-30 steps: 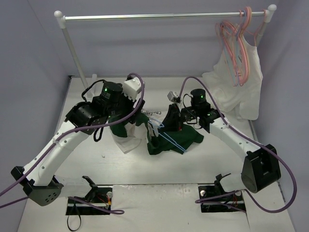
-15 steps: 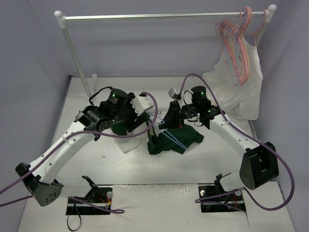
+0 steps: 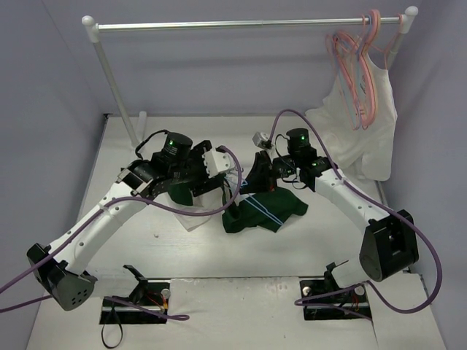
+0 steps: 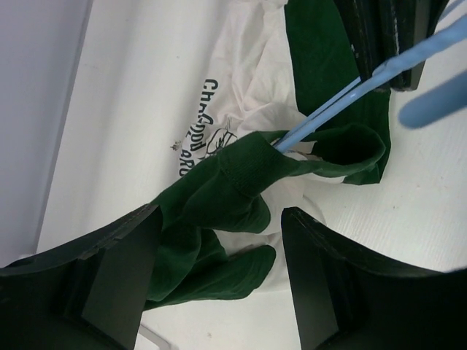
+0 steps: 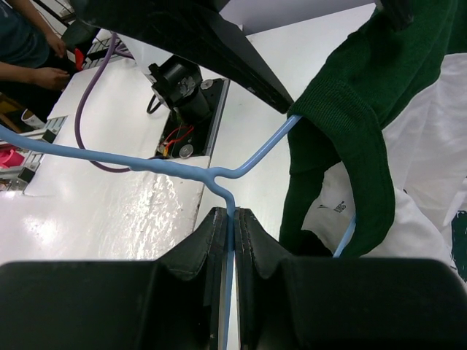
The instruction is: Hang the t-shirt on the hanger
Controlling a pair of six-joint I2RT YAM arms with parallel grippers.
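- At mid-tabletop [image 3: 190,251], between the two arms, the t-shirt [image 3: 255,217] lies crumpled. Its green sleeves are bunched against the white body and the chest print faces up.
- The right tool [image 5: 230,219] is clamped on the light-blue hanger [image 5: 175,170], on the stem just below the fork of its arms.
- The left tool [image 4: 219,219] has its jaws apart with green cloth beyond them; whether they touch it I cannot tell.
- The hanger's long axis slants across the heap in the overhead view. One arm points away from the right tool, its tip inside a ribbed green opening that is probably the neck, though it could be a sleeve.
- Risk: if that opening is a sleeve, pushing on would thread the hanger the wrong way.
- Risk: with the left tool holding no cloth, the trim may slide off the arm tip as the hanger moves.
- Risk: the thin stem may twist in the clamp if the bunched cloth drags on it.
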